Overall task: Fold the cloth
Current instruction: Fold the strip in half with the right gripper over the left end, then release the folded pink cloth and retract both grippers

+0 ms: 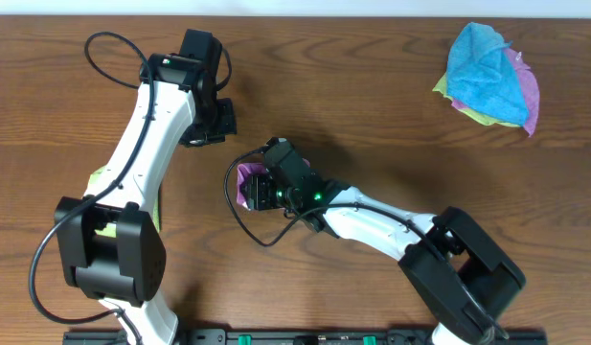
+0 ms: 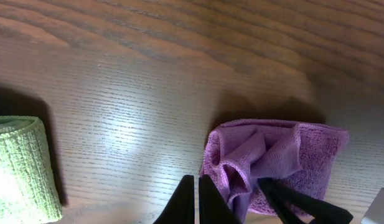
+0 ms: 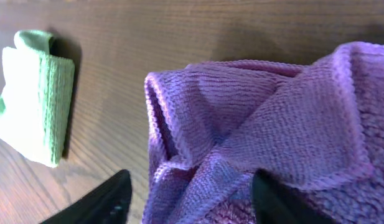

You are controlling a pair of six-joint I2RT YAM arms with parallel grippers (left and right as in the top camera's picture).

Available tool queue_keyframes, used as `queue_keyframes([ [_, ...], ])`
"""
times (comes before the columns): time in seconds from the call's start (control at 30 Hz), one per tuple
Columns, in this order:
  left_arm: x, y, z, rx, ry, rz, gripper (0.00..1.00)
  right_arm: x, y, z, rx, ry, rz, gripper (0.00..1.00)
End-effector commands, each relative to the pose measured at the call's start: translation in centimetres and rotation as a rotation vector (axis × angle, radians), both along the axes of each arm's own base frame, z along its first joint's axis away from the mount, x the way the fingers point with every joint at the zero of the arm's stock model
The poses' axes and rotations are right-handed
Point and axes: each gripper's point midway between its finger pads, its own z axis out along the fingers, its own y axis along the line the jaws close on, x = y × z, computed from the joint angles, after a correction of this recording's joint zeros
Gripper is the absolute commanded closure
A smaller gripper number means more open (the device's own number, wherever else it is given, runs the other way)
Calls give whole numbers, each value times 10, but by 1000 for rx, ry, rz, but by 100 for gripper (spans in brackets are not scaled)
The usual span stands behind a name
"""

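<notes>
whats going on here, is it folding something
The right gripper is down at the purple cloth, which lies bunched in a rumpled bundle on the table, not neatly folded. Its jaws stand open, one finger on either side of the cloth's near edge. The left gripper is shut, holds nothing and sits close by. A folded green cloth lies off to one side, and a loose pile of cloths sits in the far corner.
</notes>
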Motion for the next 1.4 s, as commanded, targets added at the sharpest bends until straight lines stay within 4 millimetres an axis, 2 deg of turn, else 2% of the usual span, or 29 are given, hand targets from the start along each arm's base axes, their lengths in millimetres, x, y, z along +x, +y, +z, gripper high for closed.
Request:
queue_keyframes([
  [0.0, 4, 3, 15, 0, -42, -15, 94, -1, 13, 12, 34, -6, 36, 31],
  [0.17, 4, 5, 16, 1, -40, -15, 94, 6, 12, 42, 66, -53, 32, 24],
  [0.3, 5, 12, 23, -5, -52, 6, 94, 11, -11, 71, 66, -63, -5, 14],
  [0.43, 7, 17, 33, -10, -81, 18, 94, 12, -29, 88, 61, -60, -36, 11],
  [0.63, 3, 16, 42, -21, -94, 17, 93, 9, -63, 106, 22, -46, -88, 15],
  [0.73, 0, 14, 43, -33, -87, 15, 91, 4, -92, 110, -54, -41, -139, 29],
  [0.8, -1, 14, 43, -37, -81, 15, 91, -3, -122, 115, -143, -48, -206, 36],
  [0.83, -2, 14, 43, -37, -79, 15, 92, -7, -136, 120, -179, -56, -234, 49],
  [0.9, -2, 11, 43, -54, -76, 11, 93, -17, -156, 132, -221, -78, -272, 94],
  [0.93, -2, 9, 43, -63, -75, 10, 93, -23, -164, 138, -234, -85, -282, 99],
  [1.17, -3, 5, 43, -91, -69, 23, 94, -67, -222, 162, -302, -91, -385, 99],
  [1.3, -4, 1, 44, -114, -63, 30, 94, -84, -239, 167, -275, -135, -407, 99],
  [1.37, -4, 0, 44, -123, -61, 34, 94, -92, -246, 162, -262, -150, -413, 99],
])
